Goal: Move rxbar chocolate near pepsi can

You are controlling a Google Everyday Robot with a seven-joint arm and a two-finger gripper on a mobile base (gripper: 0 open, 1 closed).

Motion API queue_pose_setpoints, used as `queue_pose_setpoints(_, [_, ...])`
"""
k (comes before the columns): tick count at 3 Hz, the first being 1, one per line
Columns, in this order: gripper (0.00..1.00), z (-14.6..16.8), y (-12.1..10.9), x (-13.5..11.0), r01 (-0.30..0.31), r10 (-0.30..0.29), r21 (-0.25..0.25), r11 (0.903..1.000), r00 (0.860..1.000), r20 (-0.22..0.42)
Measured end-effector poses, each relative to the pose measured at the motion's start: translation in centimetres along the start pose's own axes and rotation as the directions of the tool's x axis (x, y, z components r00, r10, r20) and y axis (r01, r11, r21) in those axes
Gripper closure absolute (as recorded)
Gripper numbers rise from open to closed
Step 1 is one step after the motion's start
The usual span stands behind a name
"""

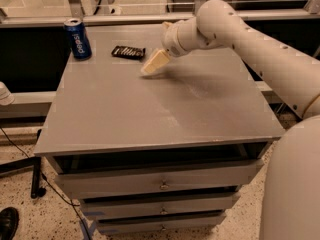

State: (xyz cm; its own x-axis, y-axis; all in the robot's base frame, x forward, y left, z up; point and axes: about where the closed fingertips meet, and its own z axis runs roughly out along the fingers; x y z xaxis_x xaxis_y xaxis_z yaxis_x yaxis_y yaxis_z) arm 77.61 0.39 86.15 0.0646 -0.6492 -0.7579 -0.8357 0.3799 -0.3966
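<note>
Two task items on grey drawer-cabinet surface, back-left: upright blue metal pepsi can at corner, flat black rectangular rxbar chocolate lying near it to the right, not touching. Cream end effector sits low just beside bar's right end, not holding it; its fingers are spread wide. Risk, imo: thin wrapper gives little to grip, so a pinch may skid off, & a long push could knock can over.
</note>
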Motion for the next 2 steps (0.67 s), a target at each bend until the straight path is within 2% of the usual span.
queue_pose_setpoints(1, [0.00, 0.48, -0.61, 0.24, -0.028, 0.028, -0.003, 0.9996, 1.000, 0.002])
queue_pose_setpoints(2, [0.00, 1.09, -1.23, -0.36, -0.101, 0.102, -0.035, 0.9942, 0.994, 0.035])
